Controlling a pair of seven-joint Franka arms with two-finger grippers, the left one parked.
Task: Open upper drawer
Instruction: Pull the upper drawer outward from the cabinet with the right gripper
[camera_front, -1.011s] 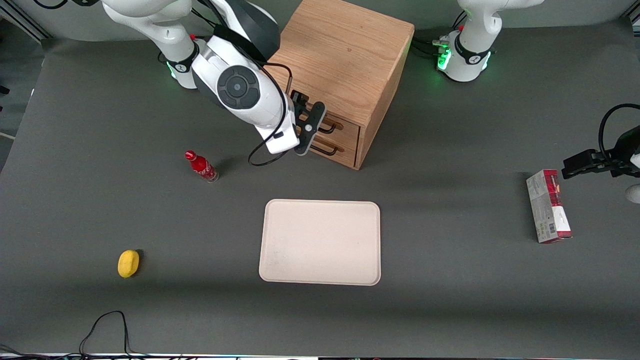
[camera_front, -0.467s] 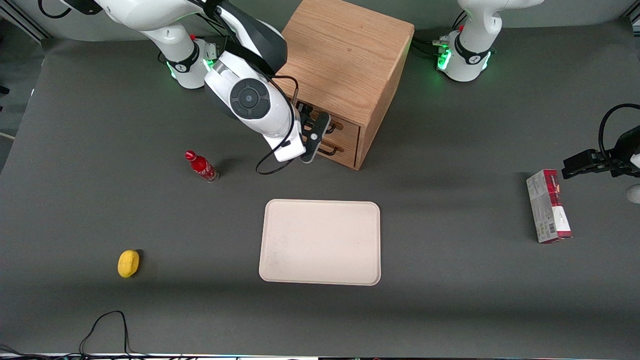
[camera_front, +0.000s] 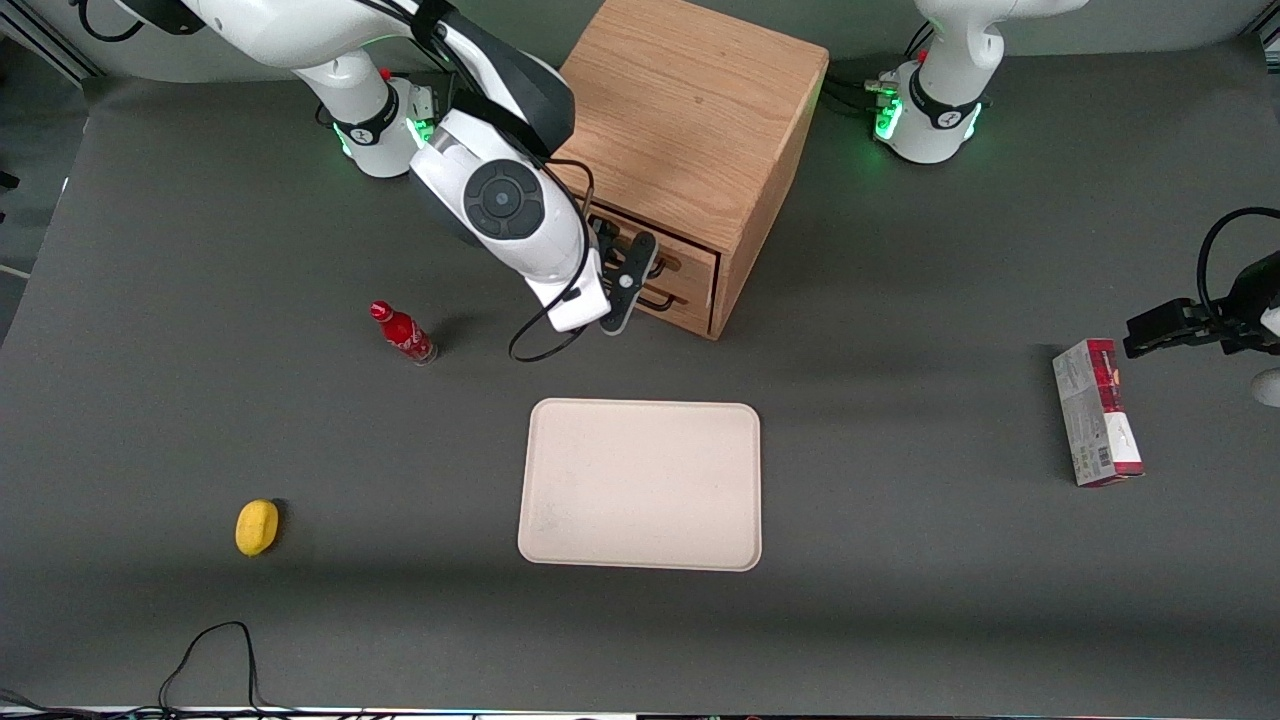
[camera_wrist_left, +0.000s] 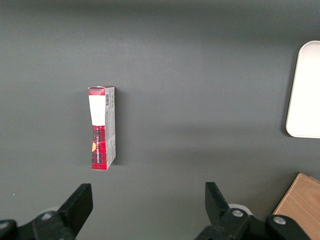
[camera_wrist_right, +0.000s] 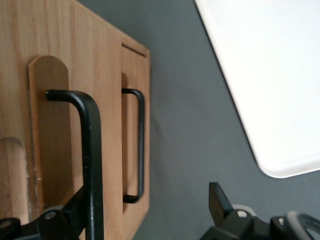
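Note:
The oak cabinet (camera_front: 690, 110) stands at the back of the table with two drawers in its front. The upper drawer (camera_front: 695, 262) is slightly open; its black bar handle (camera_front: 662, 262) is partly covered by my right gripper (camera_front: 632, 258), which is right in front of it. In the right wrist view the upper handle (camera_wrist_right: 93, 150) runs close by one finger (camera_wrist_right: 75, 210), inside the open jaws; the other finger (camera_wrist_right: 218, 200) is well apart from it. My gripper (camera_wrist_right: 147, 212) is open and holds nothing. The lower drawer (camera_wrist_right: 136, 80) with its handle (camera_wrist_right: 141, 145) lies below.
A cream tray (camera_front: 640, 485) lies nearer the front camera than the cabinet. A red bottle (camera_front: 403, 333) stands beside the working arm. A yellow fruit (camera_front: 257, 527) lies toward the working arm's end. A red and white box (camera_front: 1097, 412) lies toward the parked arm's end.
My gripper has moved in toward the cabinet front and now stands at the upper handle. The jaws stay open. The upper drawer has moved out a little.

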